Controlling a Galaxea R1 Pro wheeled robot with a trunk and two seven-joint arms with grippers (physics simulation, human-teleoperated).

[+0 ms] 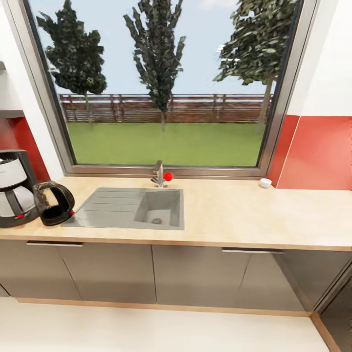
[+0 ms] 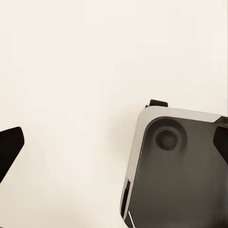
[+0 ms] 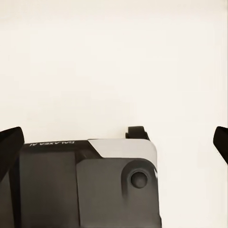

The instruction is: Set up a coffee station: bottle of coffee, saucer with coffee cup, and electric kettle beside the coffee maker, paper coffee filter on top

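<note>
The kitchen countertop (image 1: pixel 234 215) carries the coffee maker (image 1: pixel 14 188), the electric kettle (image 1: pixel 54 203) beside it, and the coffee cup (image 1: pixel 265 183).

big window (image 1: pixel 166 83) fills the upper frame, trees and a fence outside. red wall panel (image 1: pixel 320 154) at right, grey sink (image 1: pixel 129 208) centre, pale floor (image 1: pixel 146 330) along the bottom.

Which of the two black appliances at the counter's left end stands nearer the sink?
The electric kettle, squat with a looping handle, sits right beside the sink. The taller coffee maker with the glass carafe stands farther left, at the frame edge.
</note>
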